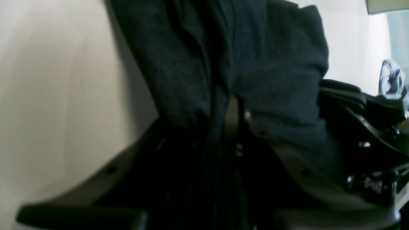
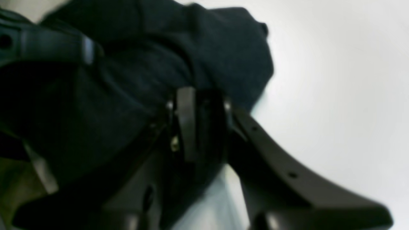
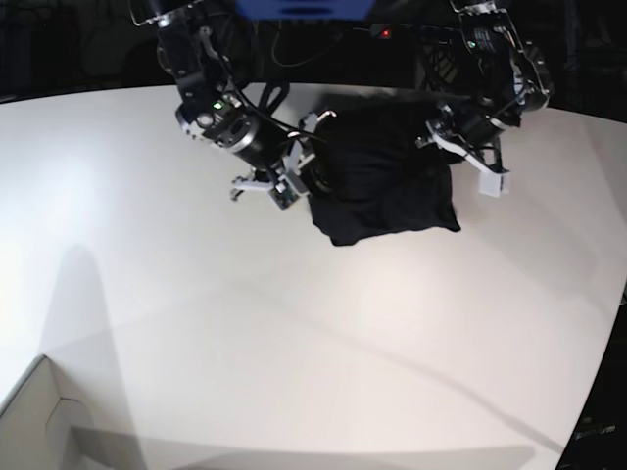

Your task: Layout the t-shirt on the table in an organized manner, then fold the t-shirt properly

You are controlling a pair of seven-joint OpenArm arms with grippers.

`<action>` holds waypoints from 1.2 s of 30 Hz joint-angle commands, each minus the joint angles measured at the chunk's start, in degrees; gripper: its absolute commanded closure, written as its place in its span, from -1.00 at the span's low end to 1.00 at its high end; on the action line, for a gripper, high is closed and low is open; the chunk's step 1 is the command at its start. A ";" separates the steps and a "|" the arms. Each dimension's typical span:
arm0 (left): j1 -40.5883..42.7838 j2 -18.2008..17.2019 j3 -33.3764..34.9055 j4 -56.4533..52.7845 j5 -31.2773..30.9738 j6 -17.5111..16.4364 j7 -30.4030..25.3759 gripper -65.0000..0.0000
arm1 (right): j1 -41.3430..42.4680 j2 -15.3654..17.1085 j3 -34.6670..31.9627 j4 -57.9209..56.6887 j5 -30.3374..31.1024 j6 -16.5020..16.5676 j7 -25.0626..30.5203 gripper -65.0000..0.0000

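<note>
Still in layout step: black t-shirt sitting bunched at far centre of white table, nothing folded yet. Left gripper clamping a fold of cloth, jaws nearly together w/ fabric running between. Right gripper likewise pinching shirt edge on opp. side. Judging next move: drawing both arms apart and toward table centre, spreading body flat w/o dropping either pinch; sleeves needing sorting after.

Dark room, white cardboard box corner.
</note>
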 commanded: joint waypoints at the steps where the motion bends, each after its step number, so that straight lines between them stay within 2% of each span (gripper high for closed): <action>1: -0.01 -0.58 -0.16 0.38 2.03 0.51 0.52 0.99 | -0.17 0.73 0.29 -0.04 -1.53 0.12 -2.49 0.70; 6: -0.89 -0.93 -0.16 0.38 2.03 0.51 0.52 0.99 | -2.02 0.82 7.06 5.32 -1.53 0.12 -2.22 0.70; 8: -1.68 -2.34 0.19 0.38 2.03 0.51 0.52 0.99 | -3.07 0.56 10.22 9.28 -1.53 0.12 -2.22 0.70; 11: -3.61 -6.03 6.17 0.29 2.64 0.51 0.52 0.99 | -5.01 0.47 17.08 14.02 -1.53 0.12 -2.22 0.69; 16: -9.94 -12.62 21.99 -1.56 10.29 0.51 0.44 0.99 | -5.36 0.47 29.91 15.61 -1.53 0.12 -2.22 0.69; 18: -12.67 -14.03 27.26 -2.00 12.84 0.42 -0.44 0.99 | -5.45 0.47 34.57 15.61 -1.53 0.12 -2.49 0.69; 21: -16.10 -15.88 35.79 -2.00 16.09 0.42 -3.70 0.99 | -6.15 0.29 41.17 15.61 -1.53 0.12 -2.57 0.69; 25: -22.08 -18.34 51.09 -2.08 21.81 0.42 -10.38 0.99 | -6.85 0.12 47.85 15.52 -1.53 0.12 -2.57 0.69; 29: -28.67 -18.60 64.54 -4.72 27.78 0.33 -14.95 0.99 | -7.91 0.03 52.68 15.34 -1.53 0.12 -2.57 0.69; 33: -36.05 -17.99 76.32 -10.00 30.95 -0.11 -17.67 0.99 | -9.23 -1.03 57.25 15.43 -1.53 0.12 -2.40 0.69; 36: -40.71 -17.81 82.91 -13.51 32.18 -4.94 -19.26 0.99 | -9.58 -1.91 60.59 15.43 -1.53 0.12 -2.49 0.69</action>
